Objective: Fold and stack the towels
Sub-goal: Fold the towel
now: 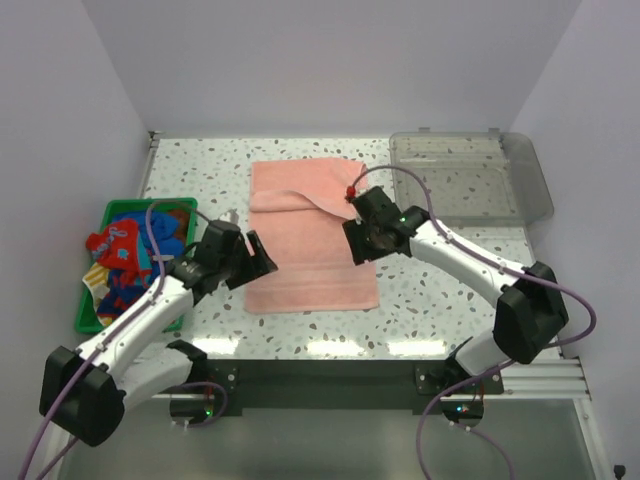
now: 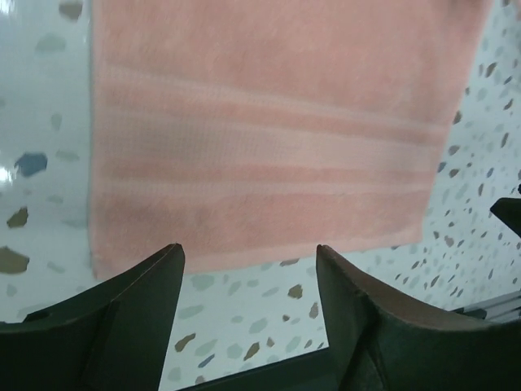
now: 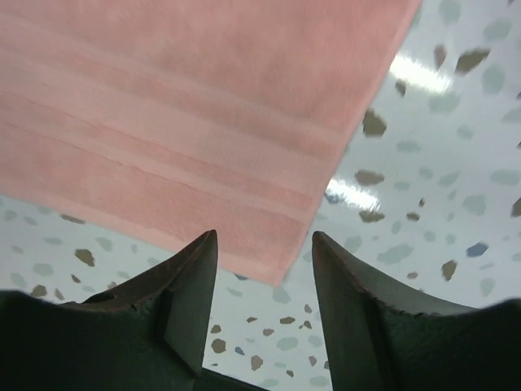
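Towels (image 1: pixel 128 258) heaped in green basket (image 1: pixel 84 318), pink towel (image 1: pixel 310 250) on table (image 1: pixel 200 170), clear tray (image 1: pixel 455 140)

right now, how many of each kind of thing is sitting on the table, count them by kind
pink towel, laid out: 1
green basket: 1
clear tray: 1
cloth heap in the basket, blue and red: 1 pile, pieces too tangled to count
total: 4

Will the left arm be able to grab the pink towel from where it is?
Probably yes. The left hand hangs open above the pink towel's left edge, with only air between them and nothing blocking.
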### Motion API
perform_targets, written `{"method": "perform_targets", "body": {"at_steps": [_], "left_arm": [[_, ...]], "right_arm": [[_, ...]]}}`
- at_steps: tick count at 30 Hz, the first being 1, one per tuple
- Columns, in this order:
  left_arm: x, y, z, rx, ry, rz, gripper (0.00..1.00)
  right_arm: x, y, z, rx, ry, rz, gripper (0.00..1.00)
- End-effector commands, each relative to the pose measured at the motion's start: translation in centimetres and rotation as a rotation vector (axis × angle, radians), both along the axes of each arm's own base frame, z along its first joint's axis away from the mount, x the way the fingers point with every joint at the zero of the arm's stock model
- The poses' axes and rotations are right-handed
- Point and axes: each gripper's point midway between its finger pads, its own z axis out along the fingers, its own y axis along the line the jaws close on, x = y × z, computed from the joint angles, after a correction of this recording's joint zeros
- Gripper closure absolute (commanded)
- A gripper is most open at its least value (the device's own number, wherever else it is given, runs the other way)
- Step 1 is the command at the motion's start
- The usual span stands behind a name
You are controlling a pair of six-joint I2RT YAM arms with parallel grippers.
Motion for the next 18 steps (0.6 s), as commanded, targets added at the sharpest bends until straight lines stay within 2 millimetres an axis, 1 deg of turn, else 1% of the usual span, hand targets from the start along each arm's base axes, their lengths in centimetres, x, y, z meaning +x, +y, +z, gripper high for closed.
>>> {"method": "perform_targets", "body": {"at_steps": [1, 2, 3, 4, 5, 6, 7, 8, 9, 10, 11, 12, 13, 14, 15, 16, 17, 18], "left_arm": [[5.1, -0.2, 3.3, 0.051, -0.123, 0.007, 0.25], [6.8, 0.2, 4.3, 0.041, -0.149, 0.029, 0.23], [7.8, 0.1, 4.5, 0.027, -0.153, 0.024, 0.23], [9.5, 0.5, 4.0, 0.019, -0.152, 0.037, 0.22], [10.7, 0.7, 4.5, 0.01, -0.168, 0.047, 0.22], [11.7, 0.9, 4.6, 0.004, -0.176, 0.057, 0.22], [13.0, 0.8, 3.9, -0.002, -0.169, 0.053, 0.21], [14.5, 1.2, 4.7, -0.007, -0.191, 0.072, 0.21], [15.3, 1.2, 4.6, -0.007, -0.191, 0.076, 0.21], [16.1, 1.1, 3.3, 0.001, -0.164, 0.075, 0.21], [17.3, 0.9, 4.0, -0.013, -0.177, 0.07, 0.21], [17.8, 0.7, 3.6, -0.016, -0.169, 0.065, 0.22], [18.3, 0.7, 2.5, -0.01, -0.14, 0.066, 0.23], [19.0, 0.6, 2.6, -0.012, -0.144, 0.068, 0.25], [19.2, 0.6, 2.2, -0.013, -0.134, 0.07, 0.27], [19.6, 0.7, 1.3, -0.013, -0.117, 0.072, 0.29], [20.1, 0.8, 1.4, -0.016, -0.12, 0.078, 0.32], [20.4, 0.9, 1.2, -0.017, -0.113, 0.084, 0.34]], "right_arm": [[5.5, 2.5, 5.4, 0.008, -0.203, 0.098, 0.45], [6.6, 3.1, 5.9, 0.003, -0.231, 0.133, 0.43], [7.6, 3.7, 6.1, 0.001, -0.245, 0.143, 0.43], [9.3, 4.9, 6.5, 0.007, -0.267, 0.154, 0.42], [10.4, 5.7, 6.6, 0.006, -0.28, 0.176, 0.41], [11.4, 6.4, 6.8, 0.011, -0.291, 0.187, 0.4], [13.1, 7.8, 7.1, 0.018, -0.31, 0.197, 0.39], [14.2, 8.6, 7.4, 0.026, -0.333, 0.216, 0.39], [15.1, 9.4, 7.6, 0.04, -0.345, 0.229, 0.39], [16.4, 10.7, 9.0, 0.071, -0.382, 0.239, 0.38], [17.4, 11.7, 7.3, 0.064, -0.364, 0.254, 0.38], [18.8, 13.0, 8.7, 0.087, -0.408, 0.287, 0.38], [19.6, 13.6, 8.4, 0.088, -0.413, 0.296, 0.38], [20.5, 14.3, 6.0, 0.068, -0.389, 0.314, 0.38], [21.3, 14.8, 5.7, 0.071, -0.395, 0.316, 0.37], [22.3, 15.6, 6.8, 0.094, -0.43, 0.32, 0.37], [23.1, 16.2, 6.3, 0.103, -0.438, 0.327, 0.37], [23.8, 16.5, 4.5, 0.101, -0.42, 0.328, 0.37]]}}
